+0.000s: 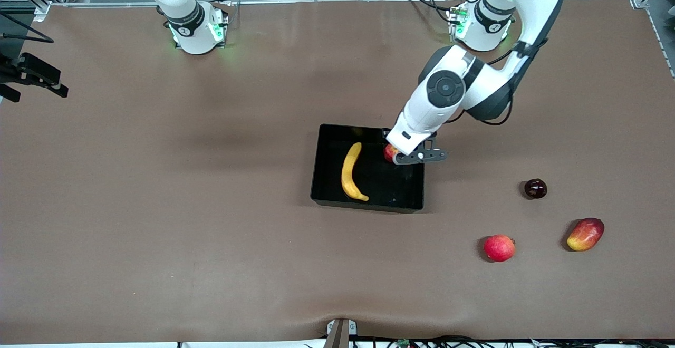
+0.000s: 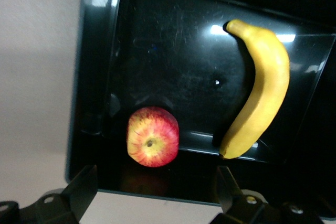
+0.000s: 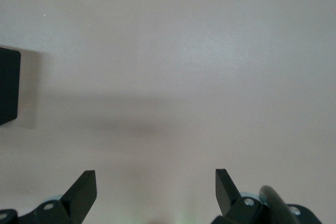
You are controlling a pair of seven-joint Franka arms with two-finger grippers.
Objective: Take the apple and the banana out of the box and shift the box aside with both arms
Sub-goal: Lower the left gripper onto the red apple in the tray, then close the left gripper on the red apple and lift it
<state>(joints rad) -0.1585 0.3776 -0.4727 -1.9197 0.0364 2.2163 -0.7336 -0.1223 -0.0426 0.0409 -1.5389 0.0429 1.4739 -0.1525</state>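
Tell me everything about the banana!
The banana is long, curved and smooth yellow, with a dark tip at one end. It lies flat on the floor of the glossy black box, toward the right arm's end. It is apart from the apple, and no pincer touches it.

Even, bright overhead light washes the brown table [image 1: 158, 205], with soft broad shadows under the arms. White glare patches gleam on the glossy floor of the box [image 2: 173, 51], and the banana [image 2: 260, 87] is mirrored faintly in its wall. The right wrist view looks pale and hazy, its fingertips [image 3: 84, 190] dark and slightly soft.
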